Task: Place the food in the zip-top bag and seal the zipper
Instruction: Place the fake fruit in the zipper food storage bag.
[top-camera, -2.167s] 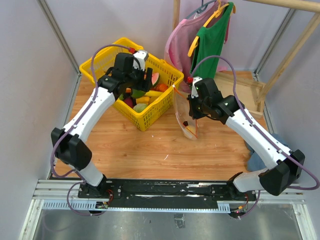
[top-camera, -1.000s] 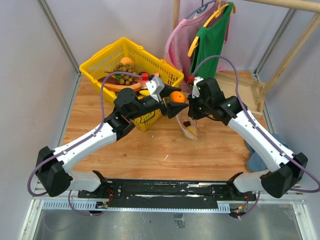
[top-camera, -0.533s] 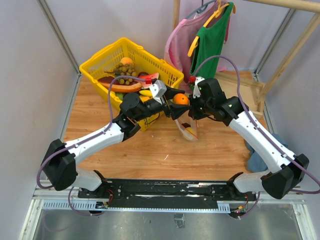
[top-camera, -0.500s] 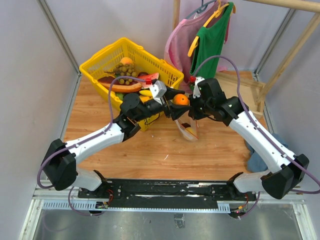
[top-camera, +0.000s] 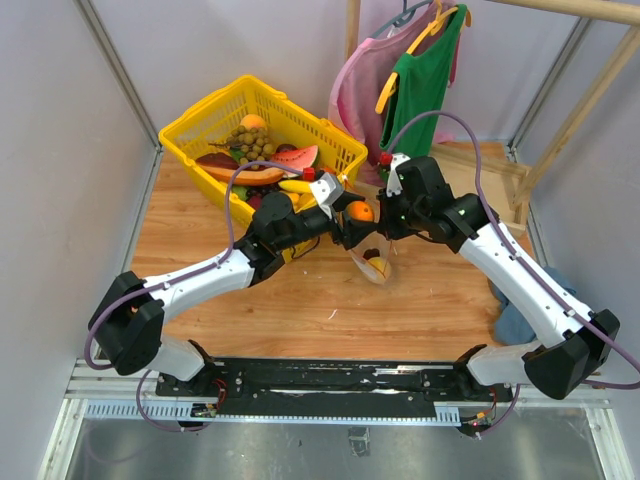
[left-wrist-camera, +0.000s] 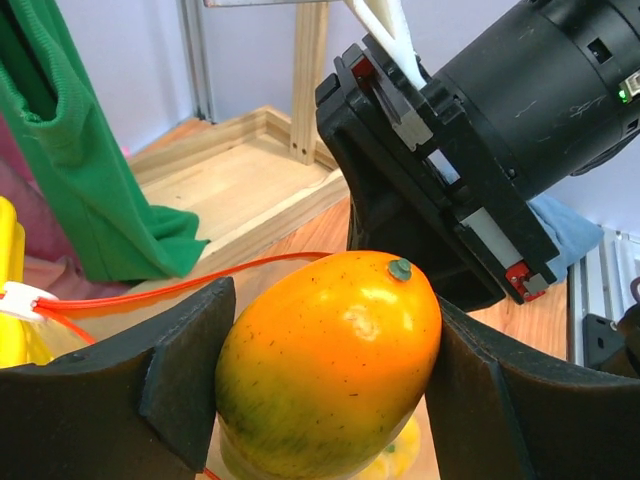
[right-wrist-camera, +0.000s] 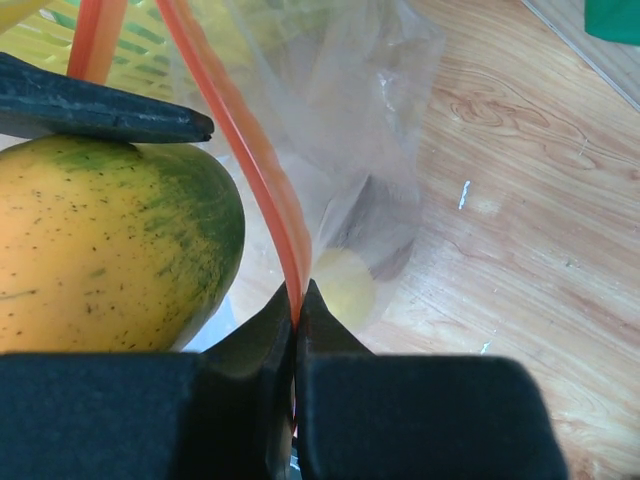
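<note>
Over at the upper left of the top view sits the yellow basket, piled with toy produce, and the left arm reaches out from it toward the middle of the frame. The left gripper is opening around the mango, one dark finger at each flank. In the left wrist view the fruit sits tilted, stem nub at the upper right and green end at the lower left, so its long axis runs roughly along the fingers. Just right of it comes the zipper, an orange strip slanting down the right wrist view with the mango hard against its left side. Whether the fruit is properly between both lips of the mouth cannot be told. Beyond the strip hangs the zip-top bag, clear and crinkled over the wooden table, with a yellow piece and a dark one already at the bottom. The right gripper is closed tight on that strip, holding the mouth up. The left arm is the one at the opening, and the pocket lies below and just right of its fingers, so the drop looks imminent.
</note>
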